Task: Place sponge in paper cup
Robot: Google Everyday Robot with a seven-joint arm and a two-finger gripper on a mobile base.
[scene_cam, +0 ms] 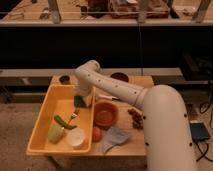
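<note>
The end effector [84, 96] hangs low in the yellow bin [45, 107], hard by its right wall and at the green sponge [78, 102]; I cannot tell whether it grips the sponge or stands open. The white paper cup [76, 137] stands well apart at the bin's front. A weak hold so near the wall could drop the sponge in transit, and an off-centre release could tip the light cup.

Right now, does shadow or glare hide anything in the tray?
Camera view: warm light on the yellow plastic tray, no glare; the white paper cup shows bright; the gripper, low at the tray's right wall, shades the dark green sponge; background dim.
</note>
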